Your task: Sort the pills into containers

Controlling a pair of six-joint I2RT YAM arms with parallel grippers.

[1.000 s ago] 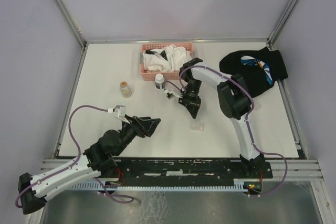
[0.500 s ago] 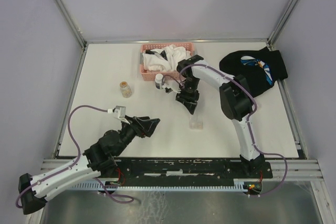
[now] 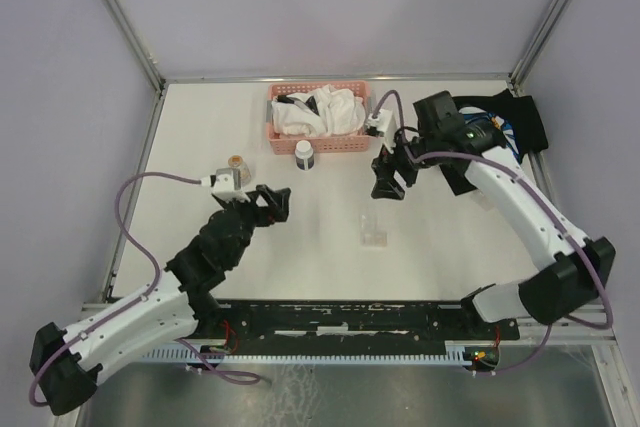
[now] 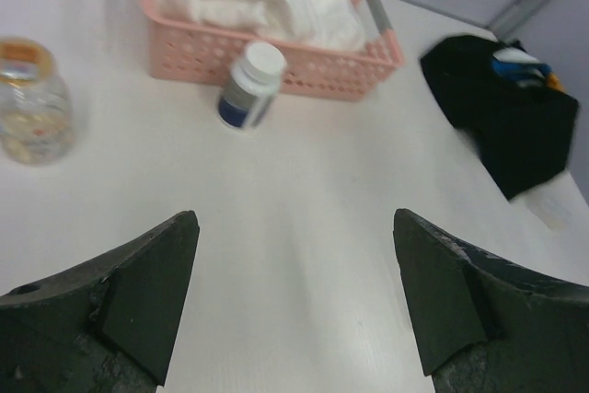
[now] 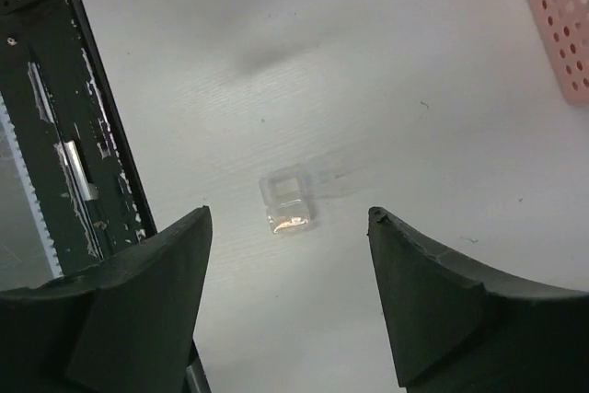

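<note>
Your left gripper point(image 4: 294, 227) is hanging wide open, gripping nothing; the jar point(image 4: 32, 103) is being cropped by the frame edge. The clear box point(image 5: 288, 202), showing an orange speck point(image 5: 293, 221), possibly a pill, is lying on the table point(image 3: 200, 127) below your right gripper point(image 3: 388, 183), which is gaping and holding nothing.

The small, clear, colourless container point(image 3: 373, 231) lies flat on the white table point(image 3: 470, 247), toward its near middle.

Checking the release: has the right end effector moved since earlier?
Yes: the right end effector drew away from the clear box, toward the pink basket's right end.
</note>
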